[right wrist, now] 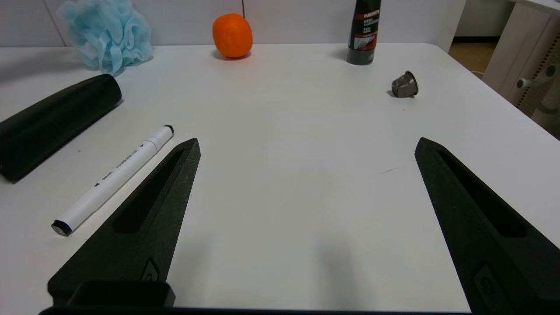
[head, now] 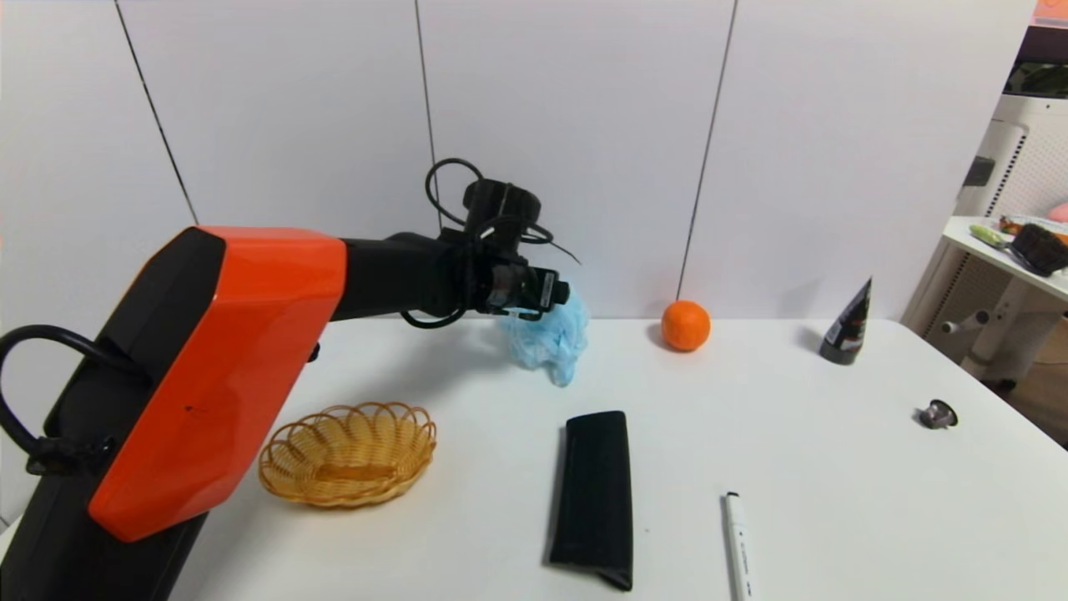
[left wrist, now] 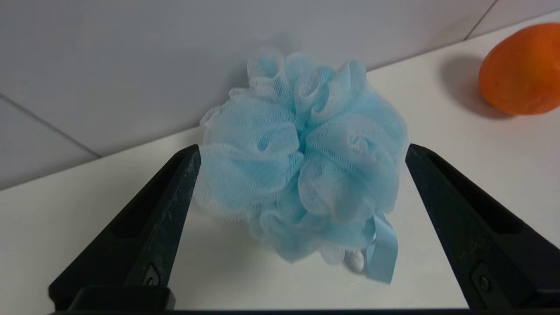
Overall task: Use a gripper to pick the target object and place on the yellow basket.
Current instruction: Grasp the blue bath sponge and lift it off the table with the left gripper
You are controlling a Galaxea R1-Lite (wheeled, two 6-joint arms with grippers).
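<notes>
Pouf (left wrist: 302, 162) sits between the left claw's (left wrist: 302, 151) spread fingers, ribbon loop (left wrist: 381, 253) hanging toward the table (left wrist: 481, 175).

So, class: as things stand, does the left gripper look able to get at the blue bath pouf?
Probably yes. The left gripper is open, with a finger on either side of the blue bath pouf, and nothing lies between them. The orange ball sits well off to one side, out of the way.
</notes>
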